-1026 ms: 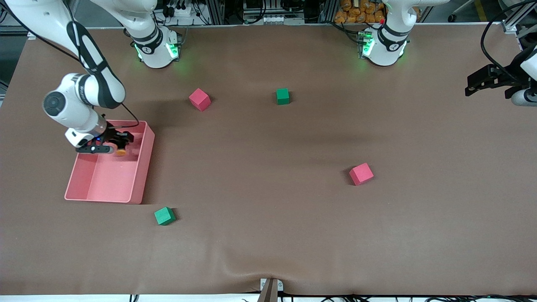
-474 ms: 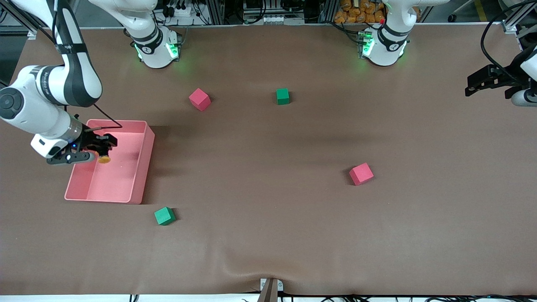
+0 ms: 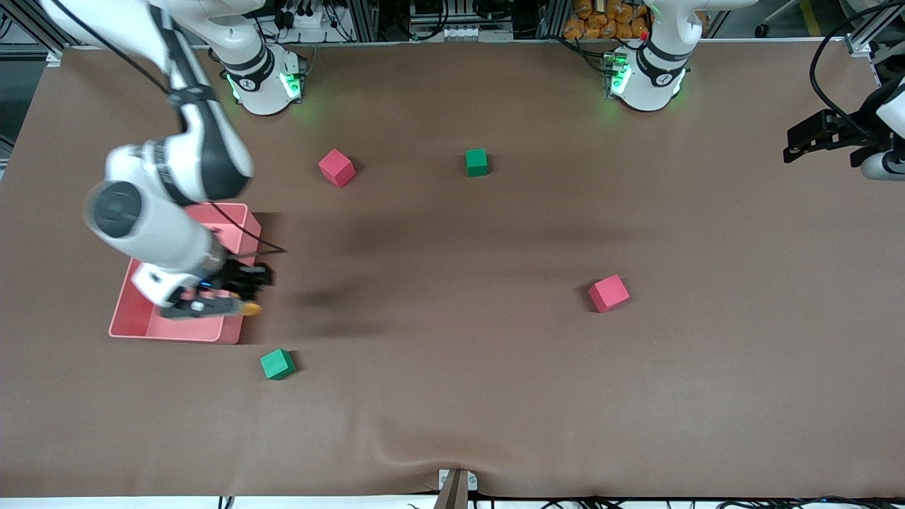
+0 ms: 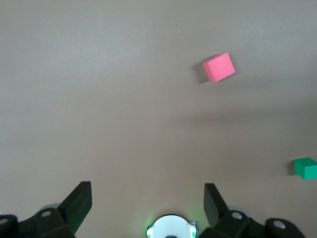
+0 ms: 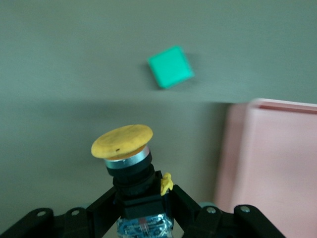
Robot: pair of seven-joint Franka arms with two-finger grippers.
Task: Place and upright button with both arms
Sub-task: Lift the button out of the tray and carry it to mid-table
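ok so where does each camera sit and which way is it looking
Front view: high across the table, facing both bases; shows the right gripper holding the button over the pink bin edge.
Left wrist view: looks down past open left gripper at a red cube.
Right wrist view: looks along shut jaws at the button.
Shared: green cube, front and right wrist.

A robotics laboratory: two white jointed robot arms (image 3: pixel 177 162) with green-lit bases (image 3: pixel 263 83) stand bolted along one edge of a wide table covered in brown matting (image 3: pixel 452 353). Aluminium framing (image 3: pixel 368 18), bundled black cables (image 3: pixel 834 63) and power strips (image 3: pixel 304 15) crowd the space past the table's edge, with foam test cubes (image 3: pixel 609 293) scattered across the mat.
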